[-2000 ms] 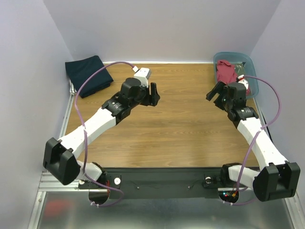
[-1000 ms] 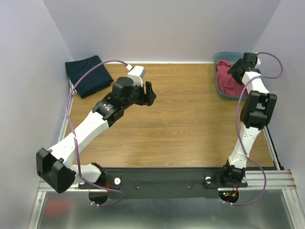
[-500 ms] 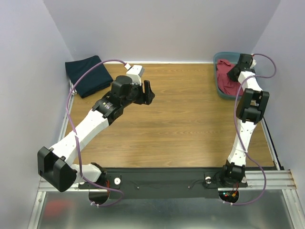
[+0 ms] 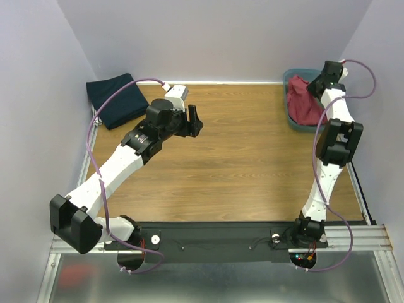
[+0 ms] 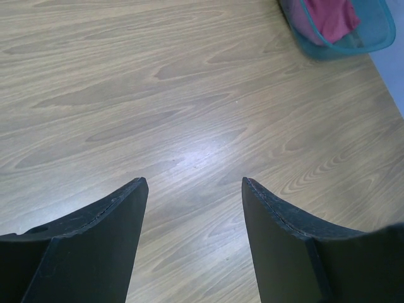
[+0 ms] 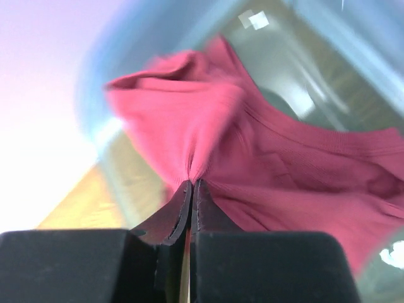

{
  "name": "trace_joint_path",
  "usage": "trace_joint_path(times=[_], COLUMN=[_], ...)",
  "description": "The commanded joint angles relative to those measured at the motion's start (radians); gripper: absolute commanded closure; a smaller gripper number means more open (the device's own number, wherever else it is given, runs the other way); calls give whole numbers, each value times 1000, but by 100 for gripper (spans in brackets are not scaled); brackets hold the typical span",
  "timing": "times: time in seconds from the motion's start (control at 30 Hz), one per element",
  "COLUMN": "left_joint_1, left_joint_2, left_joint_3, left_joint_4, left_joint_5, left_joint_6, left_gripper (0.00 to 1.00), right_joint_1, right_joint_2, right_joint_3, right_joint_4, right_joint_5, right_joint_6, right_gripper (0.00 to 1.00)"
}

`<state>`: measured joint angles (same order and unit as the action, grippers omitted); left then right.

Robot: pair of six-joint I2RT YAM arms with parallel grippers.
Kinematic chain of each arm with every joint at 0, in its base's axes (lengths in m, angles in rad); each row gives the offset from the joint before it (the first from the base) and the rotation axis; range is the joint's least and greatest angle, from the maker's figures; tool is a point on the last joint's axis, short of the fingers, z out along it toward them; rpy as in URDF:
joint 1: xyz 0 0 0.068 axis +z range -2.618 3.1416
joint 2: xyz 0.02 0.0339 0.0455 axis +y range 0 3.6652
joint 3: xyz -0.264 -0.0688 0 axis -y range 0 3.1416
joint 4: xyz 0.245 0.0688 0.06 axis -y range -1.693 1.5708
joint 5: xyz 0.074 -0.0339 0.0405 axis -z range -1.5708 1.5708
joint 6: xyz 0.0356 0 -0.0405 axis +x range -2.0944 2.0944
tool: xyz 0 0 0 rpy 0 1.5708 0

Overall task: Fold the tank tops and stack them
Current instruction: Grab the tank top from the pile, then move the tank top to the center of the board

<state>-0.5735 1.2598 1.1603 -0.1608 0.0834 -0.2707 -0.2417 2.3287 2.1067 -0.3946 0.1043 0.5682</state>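
The maroon tank top (image 4: 302,102) lies bunched in the translucent blue tub (image 4: 290,116) at the table's back right corner. My right gripper (image 6: 192,184) is shut on a pinched fold of the maroon tank top (image 6: 265,170), pulling the cloth into a peak. From above, the right gripper (image 4: 317,84) sits over the tub. A dark navy tank top (image 4: 118,99), folded into a square, rests at the back left corner. My left gripper (image 5: 193,182) hovers open over bare wood, nothing between its fingers; from above the left gripper (image 4: 195,120) is at centre left.
The wooden table (image 4: 233,158) is walled by pale panels on three sides. A purple cable (image 4: 113,104) loops from the left arm over the navy cloth's edge. The tub (image 5: 344,44) shows at the far right of the left wrist view.
The right gripper closed on the maroon tank top inside the tub and has lifted a little, pulling the cloth upward. The left arm barely shifted.
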Motion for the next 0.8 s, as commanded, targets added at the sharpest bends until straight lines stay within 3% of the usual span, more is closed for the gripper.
trace_joint_path(times=[0.0, 0.2, 0.4, 0.53, 0.77], left_joint_1=[11, 21, 56, 90, 136], left_joint_2=[-27, -39, -62, -79, -103], left_joint_3=[26, 22, 15, -4, -25], left_joint_4=[49, 52, 64, 81, 96], left_joint_5=[9, -10, -57, -66, -70], left_joint_6=[-1, -4, -28, -71, -131], left_gripper=[28, 28, 29, 29, 29], right_joint_1=[-1, -1, 38, 123, 424], right_joint_2=[-202, -345, -512, -630, -811], right_joint_3=[82, 96, 82, -29, -233], right_joint_4=[51, 54, 57, 60, 71], right_joint_5=[12, -32, -286, -342, -322], right_joint_6=[-18, -27, -27, -57, -139], right_gripper=[100, 100, 100, 100, 100])
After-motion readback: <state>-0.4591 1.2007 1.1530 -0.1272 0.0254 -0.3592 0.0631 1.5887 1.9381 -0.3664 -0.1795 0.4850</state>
